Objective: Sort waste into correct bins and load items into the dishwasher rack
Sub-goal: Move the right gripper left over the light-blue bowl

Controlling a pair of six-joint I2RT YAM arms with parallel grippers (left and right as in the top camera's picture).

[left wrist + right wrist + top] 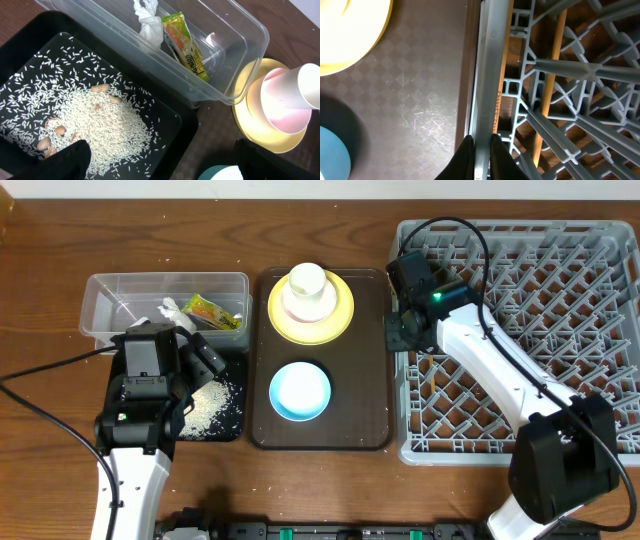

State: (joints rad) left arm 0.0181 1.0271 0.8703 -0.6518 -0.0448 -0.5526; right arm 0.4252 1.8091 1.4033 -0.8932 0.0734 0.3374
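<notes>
Grey pegged grid rack (540, 300) sits at 3 o'clock of the brown tray (365, 380); the right wrist view shows the right gripper (481, 142) pinching its rim. The left gripper (162, 155) gapes over the black bin (30, 45) of rice (100, 120). The clear tub (110, 305) at its 12 o'clock holds tissue (147, 22) and wrapper (182, 42), print unreadable.

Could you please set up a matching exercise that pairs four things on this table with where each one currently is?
Things:
1. snack wrapper
2. rice grains
3. white cup
4. light-blue bowl

Places:
A. in the black bin
B. alone on the brown tray
C. in the clear tub
D. stacked on the pinkish bowl, which sits on the yellow plate

Pairs: 1-C, 2-A, 3-D, 4-B.
</notes>
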